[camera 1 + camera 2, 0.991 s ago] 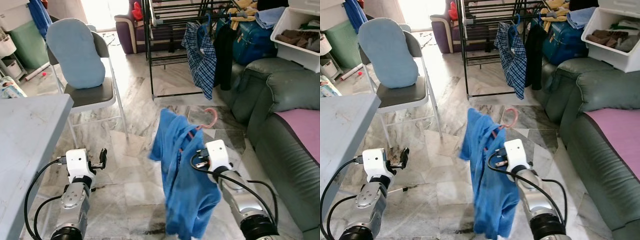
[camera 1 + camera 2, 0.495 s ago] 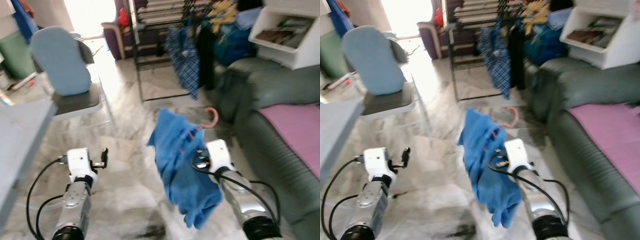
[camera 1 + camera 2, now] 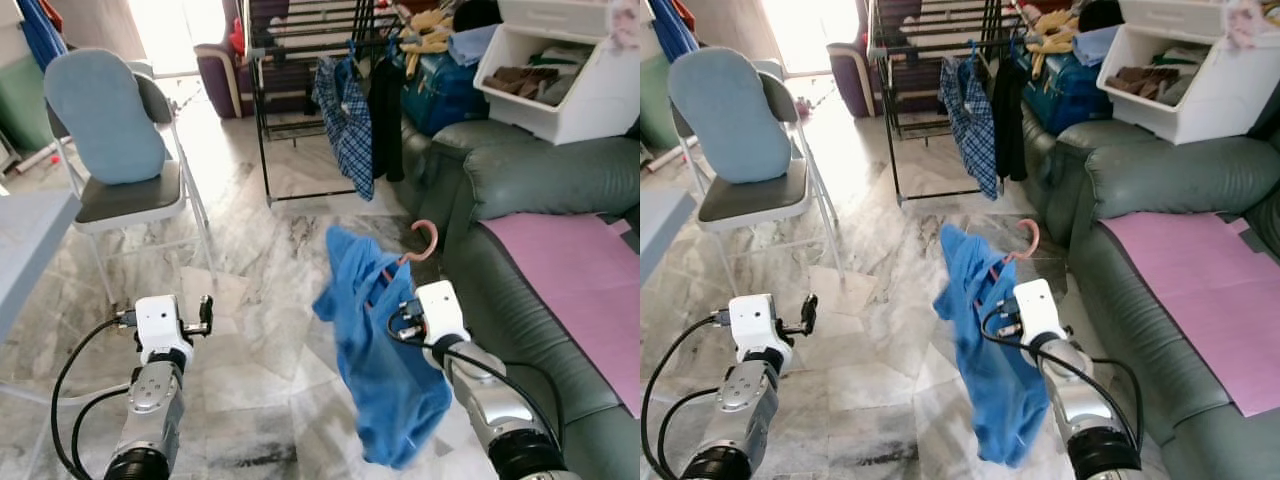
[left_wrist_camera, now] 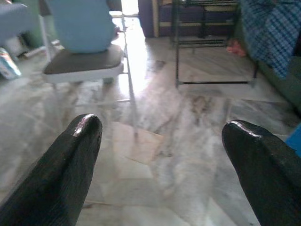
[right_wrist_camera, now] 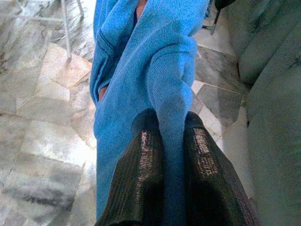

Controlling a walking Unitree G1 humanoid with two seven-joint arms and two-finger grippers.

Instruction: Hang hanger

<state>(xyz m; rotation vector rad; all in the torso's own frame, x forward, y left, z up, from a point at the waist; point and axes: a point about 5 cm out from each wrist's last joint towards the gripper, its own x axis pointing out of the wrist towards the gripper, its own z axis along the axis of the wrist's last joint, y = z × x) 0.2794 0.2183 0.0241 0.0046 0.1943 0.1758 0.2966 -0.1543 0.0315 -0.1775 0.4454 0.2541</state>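
A blue shirt (image 3: 375, 340) hangs on a pink hanger whose hook (image 3: 425, 240) sticks up above it, in mid-air over the marble floor. My right gripper (image 5: 171, 118) is shut on the shirt's fabric just under the hanger, and the cloth covers the fingers in the eye views. Low on the left, my left gripper (image 3: 205, 305) is open and holds nothing. A black drying rack (image 3: 300, 40) stands at the back, several steps ahead. It carries a plaid shirt (image 3: 345, 105) on a blue hanger and a black garment (image 3: 385, 100).
A folding chair with a light blue cushion (image 3: 110, 120) stands at the left. A green sofa (image 3: 540, 180) with a purple cloth (image 3: 570, 270) runs along the right, a white bin (image 3: 560, 70) behind it. A grey table edge (image 3: 25, 240) is at far left.
The camera has swung, so the table has slid out to the left and the sofa shows more. The blue shirt sways under my right gripper. My left gripper stays open.
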